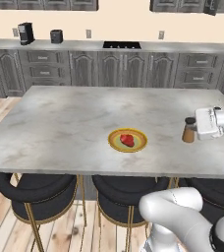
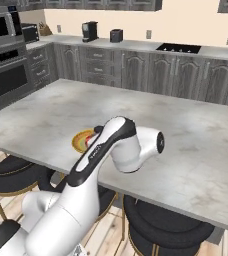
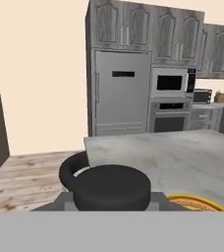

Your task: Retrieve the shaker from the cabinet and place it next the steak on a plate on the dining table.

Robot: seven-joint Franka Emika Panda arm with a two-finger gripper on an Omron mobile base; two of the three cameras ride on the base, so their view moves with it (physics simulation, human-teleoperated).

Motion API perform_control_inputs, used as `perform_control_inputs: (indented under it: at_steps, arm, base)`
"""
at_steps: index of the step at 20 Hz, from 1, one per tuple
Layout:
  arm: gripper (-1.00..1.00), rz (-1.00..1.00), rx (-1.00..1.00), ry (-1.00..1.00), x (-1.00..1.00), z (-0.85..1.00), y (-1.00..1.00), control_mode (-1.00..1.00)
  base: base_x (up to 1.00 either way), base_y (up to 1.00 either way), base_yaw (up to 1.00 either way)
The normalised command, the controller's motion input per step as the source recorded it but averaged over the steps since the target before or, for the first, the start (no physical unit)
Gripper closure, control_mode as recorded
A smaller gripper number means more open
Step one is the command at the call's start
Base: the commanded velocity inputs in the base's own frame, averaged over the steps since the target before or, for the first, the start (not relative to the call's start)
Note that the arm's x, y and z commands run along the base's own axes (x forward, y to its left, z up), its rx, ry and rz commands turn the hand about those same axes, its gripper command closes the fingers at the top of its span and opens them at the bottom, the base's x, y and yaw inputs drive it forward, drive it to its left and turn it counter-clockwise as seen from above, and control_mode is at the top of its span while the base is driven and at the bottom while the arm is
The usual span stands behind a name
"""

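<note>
The yellow plate lies near the front middle of the dining table with the red steak on it. Well to its right, the orange-brown shaker stands upright low over the table's right part, and my gripper is shut on it from the right. I cannot tell whether the shaker touches the top. In the hand view its dark cap sits close in front, with the plate's rim beyond. The right base view shows the plate partly behind my arm. Wall cabinets line the top edge.
Black round stools stand under the table's near edge. The wall counter behind carries a coffee machine and a toaster, with a cooktop. A fridge and wall oven stand past the table's far end.
</note>
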Motion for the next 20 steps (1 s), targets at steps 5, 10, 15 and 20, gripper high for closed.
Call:
perform_control_inputs:
  at_steps: [5, 10, 15, 20]
  arm:
    - [1.0, 0.0, 0.15, 0.0, 0.0, -0.22, 0.0, -1.0]
    - [1.0, 0.0, 0.03, 0.0, 0.13, -0.16, 0.0, -1.0]
    - [1.0, 0.0, 0.0, 0.0, 0.28, 0.0, 0.0, -1.0]
    - [1.0, 0.0, 0.0, 0.01, 0.25, -0.07, 0.0, -1.0]
  base:
    - [0.0, 0.0, 0.0]
    - [0.0, 0.0, 0.0]
    - [0.0, 0.0, 0.0]
    - [0.0, 0.0, 0.0]
